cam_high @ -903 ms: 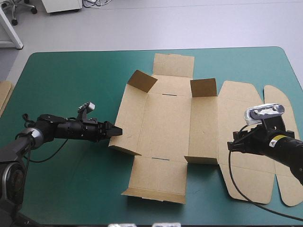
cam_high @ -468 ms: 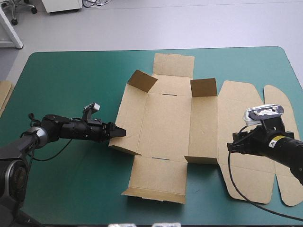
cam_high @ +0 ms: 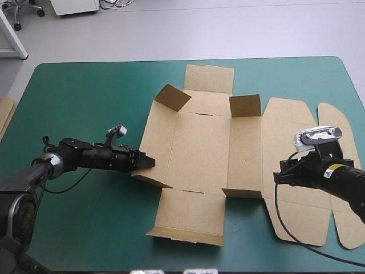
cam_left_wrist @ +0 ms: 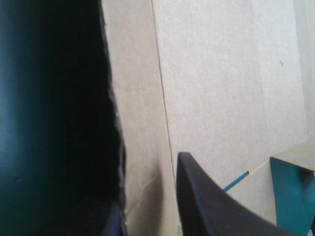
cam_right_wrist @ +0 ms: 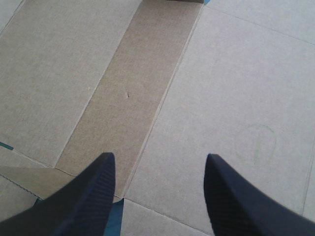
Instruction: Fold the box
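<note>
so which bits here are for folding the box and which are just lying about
For the job: the box; left gripper at its left wall; right gripper over its lid.
Lying about: brown board at the table's left edge.

One counter (cam_high: 85, 85) under one teal-green cover carries one brown box (cam_high: 202, 148), a single cut sheet. On that sheet two corner flaps (cam_high: 171, 97) stand up at the far side, and two short slots (cam_high: 204, 115) show in the fold lines, one far and one near. Two arms reach in, the left arm (cam_high: 85, 155) and the right arm (cam_high: 336, 177), each with one pair of jaws, so four black fingers (cam_right_wrist: 88, 196) in all. One strip of more board (cam_high: 5, 114) lies at the counter's left edge.
</note>
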You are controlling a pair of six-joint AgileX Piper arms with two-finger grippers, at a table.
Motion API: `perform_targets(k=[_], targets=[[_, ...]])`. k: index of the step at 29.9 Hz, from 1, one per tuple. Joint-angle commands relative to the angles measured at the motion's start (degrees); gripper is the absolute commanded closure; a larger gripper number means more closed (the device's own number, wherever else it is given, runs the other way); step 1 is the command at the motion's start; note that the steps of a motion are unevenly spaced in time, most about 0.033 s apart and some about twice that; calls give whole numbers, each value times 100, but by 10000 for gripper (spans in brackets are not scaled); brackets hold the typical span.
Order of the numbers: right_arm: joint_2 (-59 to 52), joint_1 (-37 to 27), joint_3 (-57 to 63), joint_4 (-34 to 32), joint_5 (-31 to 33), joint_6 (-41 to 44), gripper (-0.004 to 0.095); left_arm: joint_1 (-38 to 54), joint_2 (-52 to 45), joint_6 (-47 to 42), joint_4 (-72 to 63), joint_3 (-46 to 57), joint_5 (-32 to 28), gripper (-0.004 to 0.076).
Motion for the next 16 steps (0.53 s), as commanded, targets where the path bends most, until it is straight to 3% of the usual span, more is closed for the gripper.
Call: perform_targets(k=[1,4,9,16], targets=[[-25,-40,-214,62,-304,-71,401,-49,-216,-13,-291,-93,118,625],[-25,-40,-214,62,-304,-71,400,-49,-216,-13,-218,-119,83,732],[-25,-40,-214,62,-304,-103,400,-49,-216,-27,14,-335,319,734],[-25,-40,-214,62,-318,-117,424,-49,-216,-611,1188,-1251,1301,734]])
